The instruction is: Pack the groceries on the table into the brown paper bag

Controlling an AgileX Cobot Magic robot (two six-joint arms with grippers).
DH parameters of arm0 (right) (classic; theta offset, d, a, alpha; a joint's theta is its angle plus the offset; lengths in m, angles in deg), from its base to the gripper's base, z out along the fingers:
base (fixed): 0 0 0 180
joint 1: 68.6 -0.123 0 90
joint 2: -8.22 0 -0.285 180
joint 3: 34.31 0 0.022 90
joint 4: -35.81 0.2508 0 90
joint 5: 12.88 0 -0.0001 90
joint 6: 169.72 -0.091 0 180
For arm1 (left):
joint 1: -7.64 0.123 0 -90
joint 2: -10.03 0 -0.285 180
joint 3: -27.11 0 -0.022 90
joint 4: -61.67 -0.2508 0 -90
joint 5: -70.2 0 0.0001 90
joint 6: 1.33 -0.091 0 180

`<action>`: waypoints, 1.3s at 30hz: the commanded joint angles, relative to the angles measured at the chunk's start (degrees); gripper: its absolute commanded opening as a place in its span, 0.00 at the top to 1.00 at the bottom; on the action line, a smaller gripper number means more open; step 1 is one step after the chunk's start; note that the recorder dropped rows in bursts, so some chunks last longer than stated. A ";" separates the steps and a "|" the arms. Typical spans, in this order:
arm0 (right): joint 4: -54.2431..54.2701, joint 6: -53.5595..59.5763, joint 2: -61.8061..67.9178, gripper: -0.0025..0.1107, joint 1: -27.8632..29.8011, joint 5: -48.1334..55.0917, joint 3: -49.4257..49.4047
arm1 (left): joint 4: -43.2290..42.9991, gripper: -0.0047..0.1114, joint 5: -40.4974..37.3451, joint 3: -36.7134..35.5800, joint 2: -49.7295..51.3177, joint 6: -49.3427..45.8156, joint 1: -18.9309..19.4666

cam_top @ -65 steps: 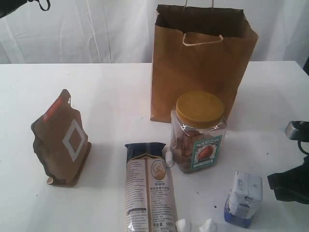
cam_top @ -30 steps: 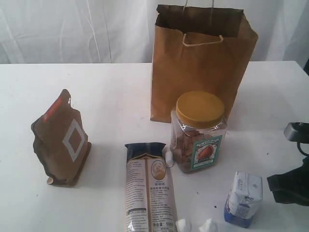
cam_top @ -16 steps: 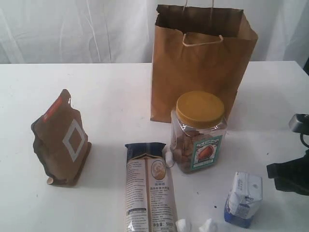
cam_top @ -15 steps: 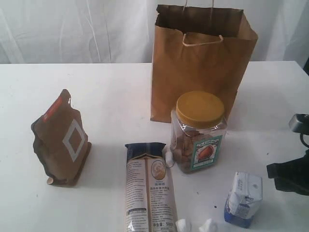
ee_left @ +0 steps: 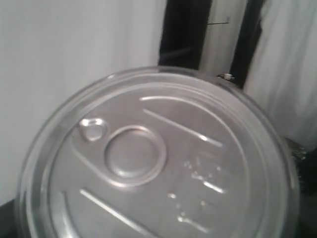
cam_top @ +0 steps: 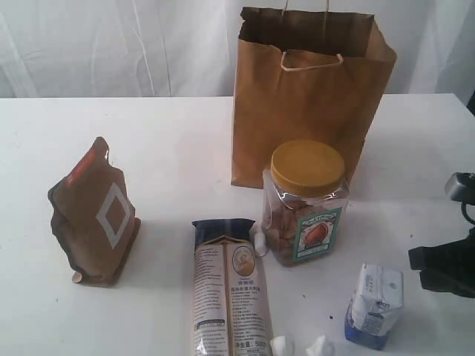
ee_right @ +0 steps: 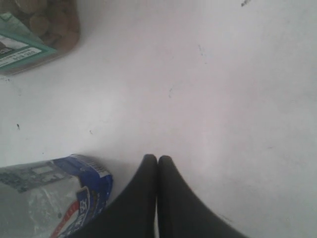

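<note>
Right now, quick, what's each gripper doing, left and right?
Left gripper: not itself visible; it seems closed on the pull-tab can, which fills its wrist view.
Right gripper: shut, holding nothing, near the blue-white carton.

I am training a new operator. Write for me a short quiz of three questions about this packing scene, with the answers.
1. True or false: the yellow-lidded nut jar stands upright, nearer the exterior camera than the brown paper bag.
2. Which item lies flat on the table? A) long noodle packet B) brown pouch C) small blue-white carton
3. Which view shows the lid of the dark pull-tab can?
Key: 1 true; 2 A; 3 the left wrist view.
</note>
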 commanded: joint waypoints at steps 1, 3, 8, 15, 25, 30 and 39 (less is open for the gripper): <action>0.84 0.25 -0.14 0.98 -0.05 0.90 0.01 | 6.18 0.96 0.79 -1.15 -1.89 -5.91 -6.80; 0.84 0.25 -0.14 0.98 -0.05 1.71 0.01 | 6.19 0.96 0.79 -1.15 -1.89 -7.53 -8.63; 0.95 0.25 -0.14 0.98 -0.05 3.34 0.01 | 6.19 0.96 0.79 -1.15 -1.89 -9.86 -10.99; 3.17 0.25 -0.14 0.98 -0.05 3.59 0.01 | 4.88 0.96 -2.70 -1.15 -1.89 -11.48 -16.93; 5.51 0.61 -0.14 0.98 -0.05 2.47 0.01 | -2.18 0.96 -19.98 -1.15 -1.89 -17.29 -26.57; 8.44 2.77 -0.14 0.98 -0.05 2.89 0.01 | -2.21 0.96 -26.95 -1.15 -0.27 -18.28 -28.76; 11.51 6.69 -0.14 0.98 -0.05 4.02 0.01 | -2.07 0.96 -38.64 -1.15 3.64 -28.97 -34.10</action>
